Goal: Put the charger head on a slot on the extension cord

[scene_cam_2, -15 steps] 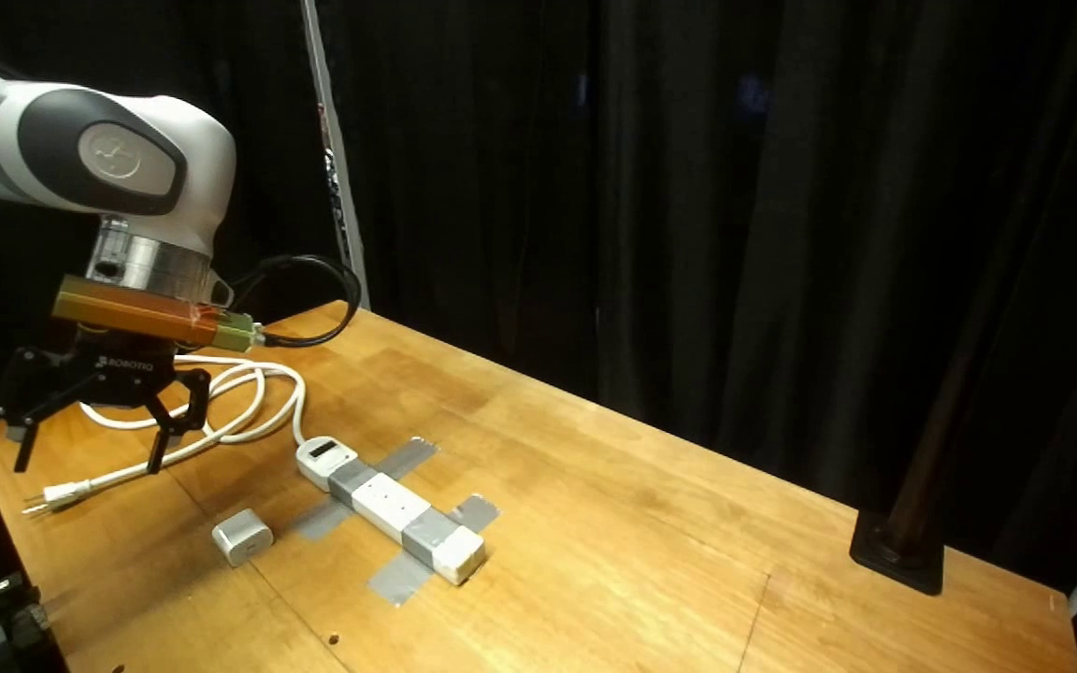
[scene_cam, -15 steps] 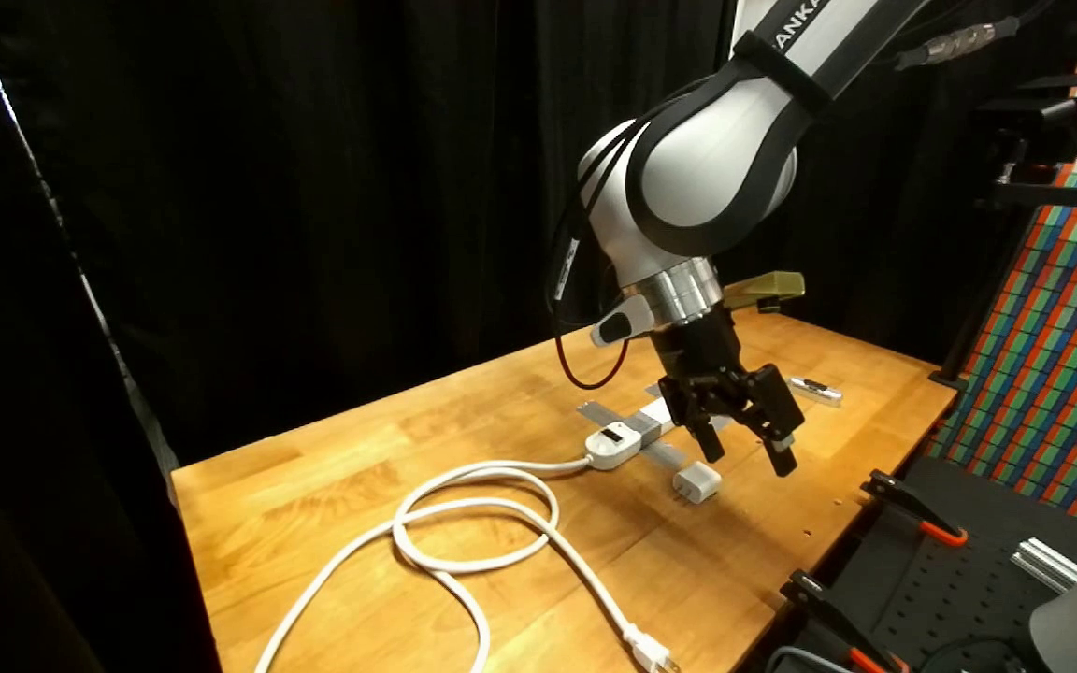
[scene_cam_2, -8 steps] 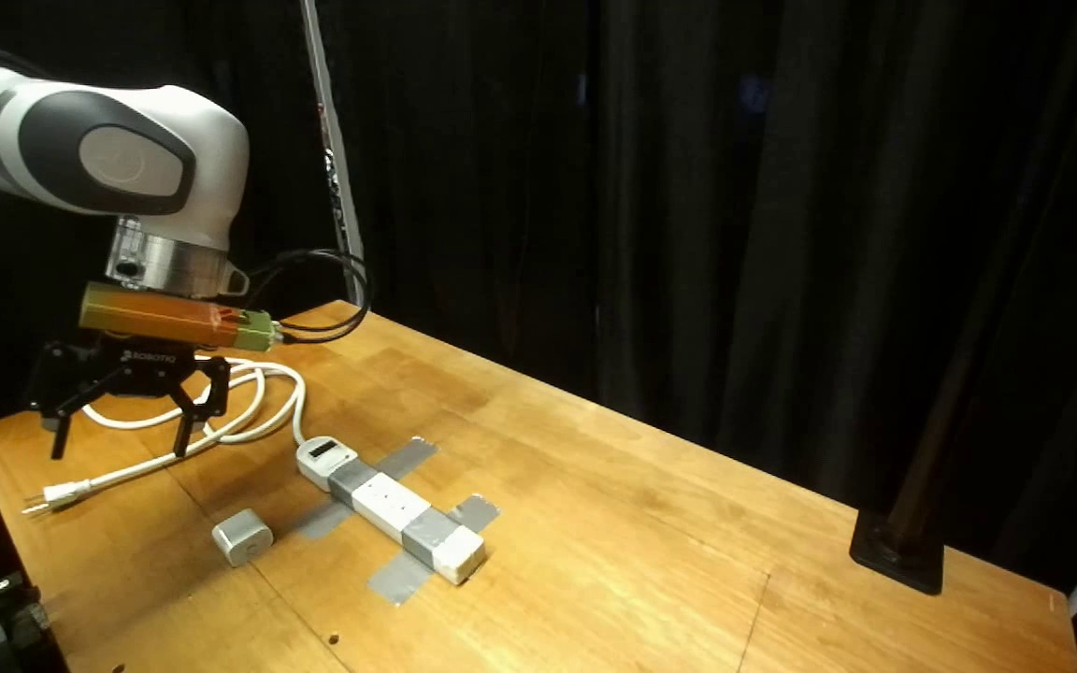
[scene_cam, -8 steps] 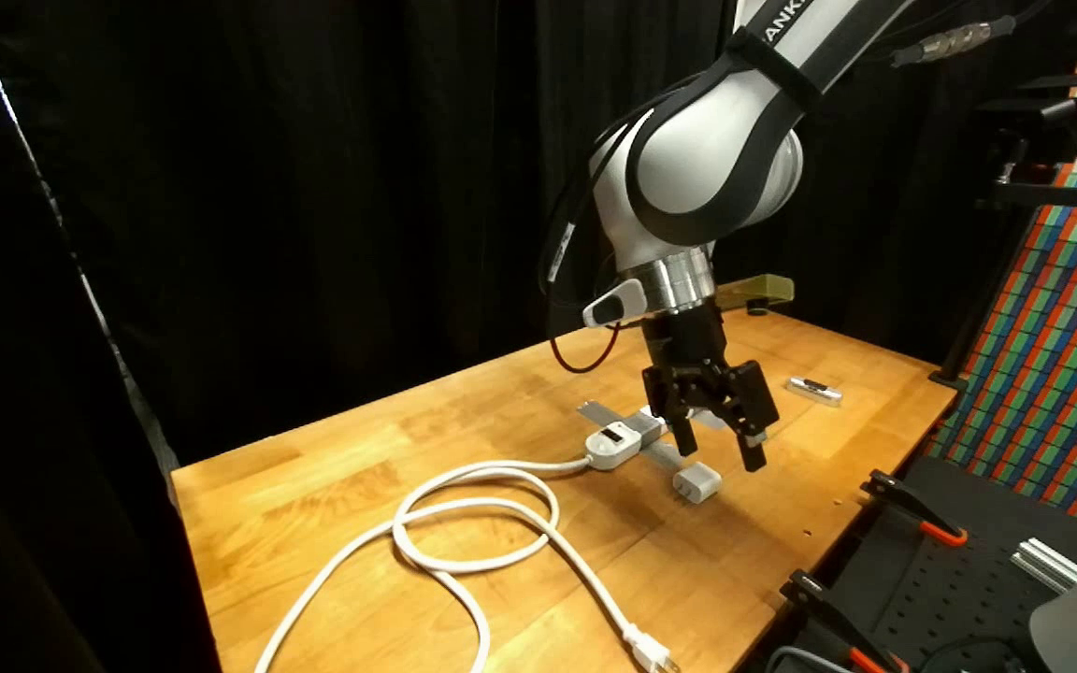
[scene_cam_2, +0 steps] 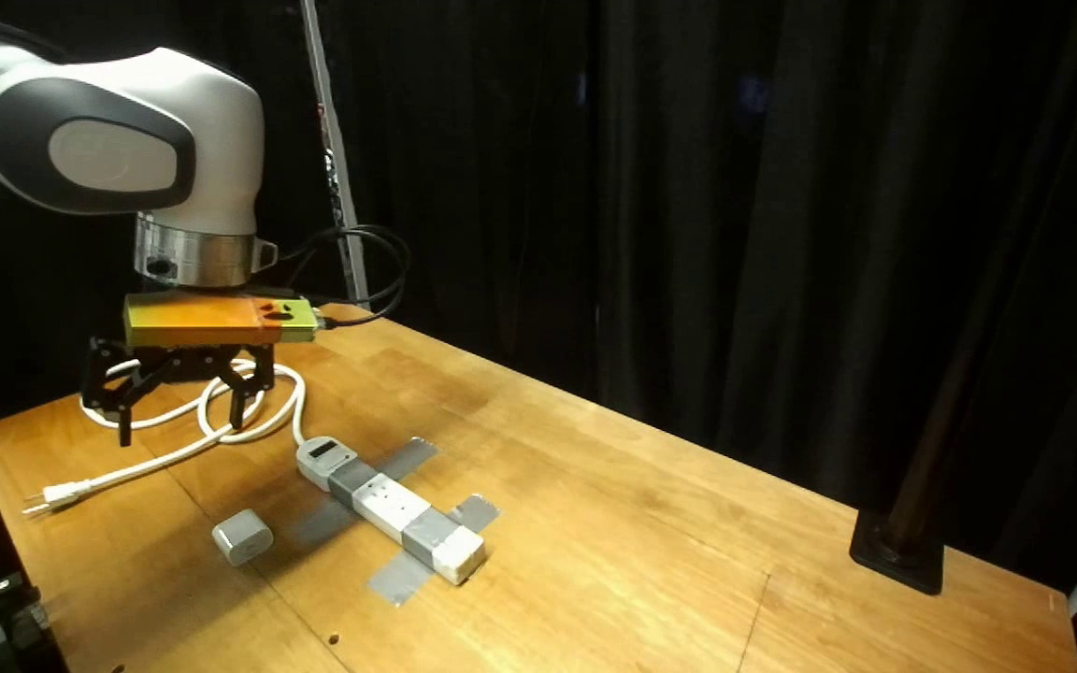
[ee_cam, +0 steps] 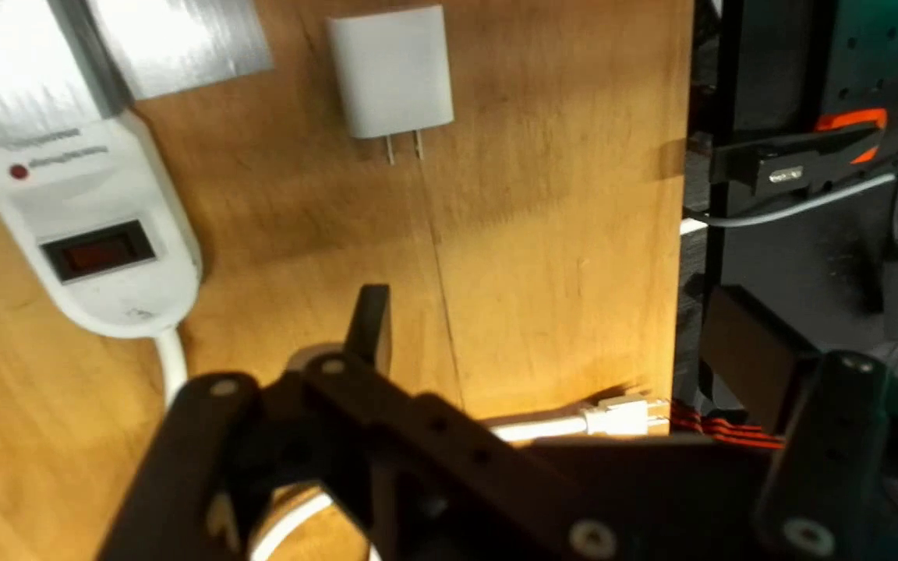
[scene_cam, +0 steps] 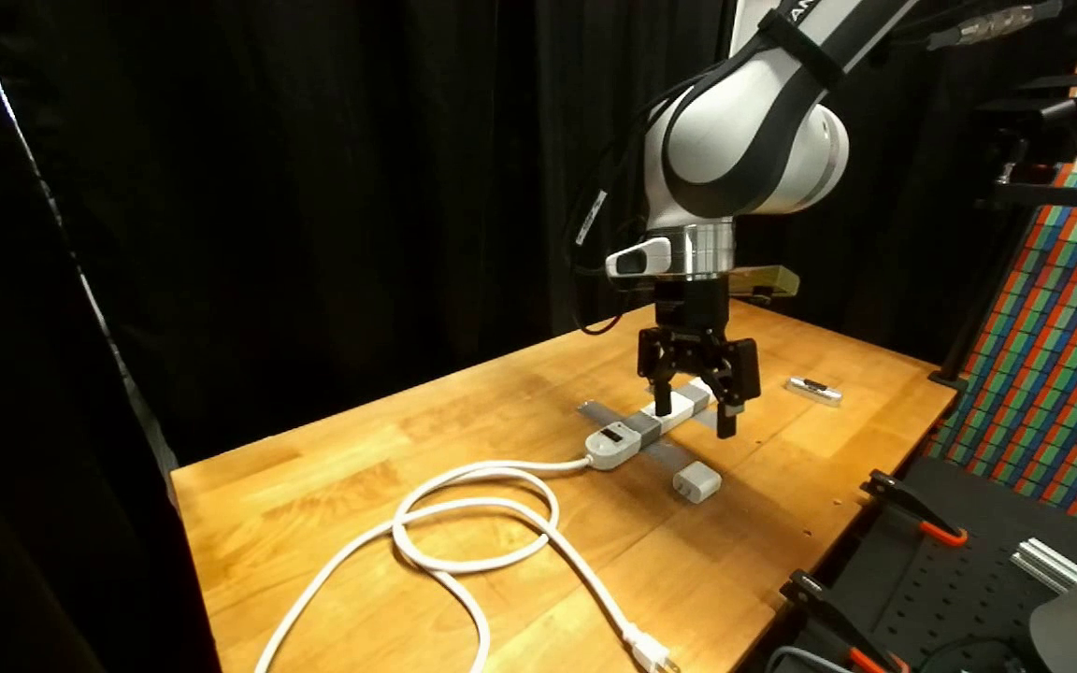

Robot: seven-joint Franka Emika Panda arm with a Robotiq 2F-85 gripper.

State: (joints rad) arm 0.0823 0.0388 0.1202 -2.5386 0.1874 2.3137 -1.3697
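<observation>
Honey-coloured wood makes up the counter (scene_cam_2: 688,561), one long edge running along a black curtain (scene_cam_2: 735,234) in both exterior views. The charger head (scene_cam_2: 242,537) lies on it between the extension cord (scene_cam_2: 391,503) and the edge with two black-and-orange clamps (scene_cam: 912,508), apart from both. In the wrist view its two metal prongs (ee_cam: 419,145) show, pointing along bare wood. Grey tape (scene_cam_2: 410,456) crosses the cord's white bar (scene_cam_2: 391,505) and spreads onto the counter, one tail ending near the charger head. The cable (scene_cam: 478,565) loops loosely over the wood, its plug (scene_cam: 648,647) lying close to the clamp edge. The gripper (scene_cam_2: 180,433) hangs above the counter, pointing straight down, fingers spread wide with air between them, the charger head below and apart from it. Beyond the bar, a broad stretch of wood runs to a dark post (scene_cam_2: 896,559) at the curtain side. In an exterior view, a small pale object (scene_cam: 814,391) with a dark top lies apart from the bar.
</observation>
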